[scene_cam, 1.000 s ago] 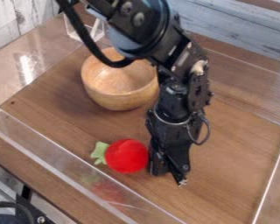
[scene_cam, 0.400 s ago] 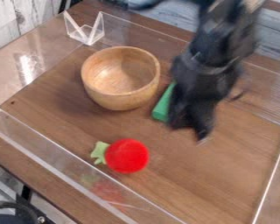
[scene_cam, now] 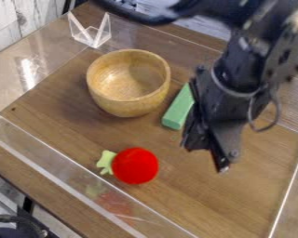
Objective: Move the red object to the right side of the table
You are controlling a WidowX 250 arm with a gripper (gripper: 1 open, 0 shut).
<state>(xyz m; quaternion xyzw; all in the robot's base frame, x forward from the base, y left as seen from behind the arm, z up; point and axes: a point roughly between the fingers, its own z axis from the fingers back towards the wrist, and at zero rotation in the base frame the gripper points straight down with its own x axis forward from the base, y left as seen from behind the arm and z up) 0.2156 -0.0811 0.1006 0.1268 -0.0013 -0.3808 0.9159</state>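
Observation:
The red object is a small round red toy fruit with a green leafy tip on its left. It lies on the brown wood-grain table near the front clear wall. My gripper hangs in the air to the right of it, pointing steeply down, well apart from it. Its black fingers stand apart with nothing between them. The black arm rises behind it to the upper right.
A wooden bowl stands at the back left. A green rectangular block lies beside it, partly behind my arm. Low clear plastic walls edge the table. A clear folded stand sits beyond the back wall.
My gripper rose from the tabletop beside the red object and swung up and to the right, uncovering the green block. The red object has stayed in place.

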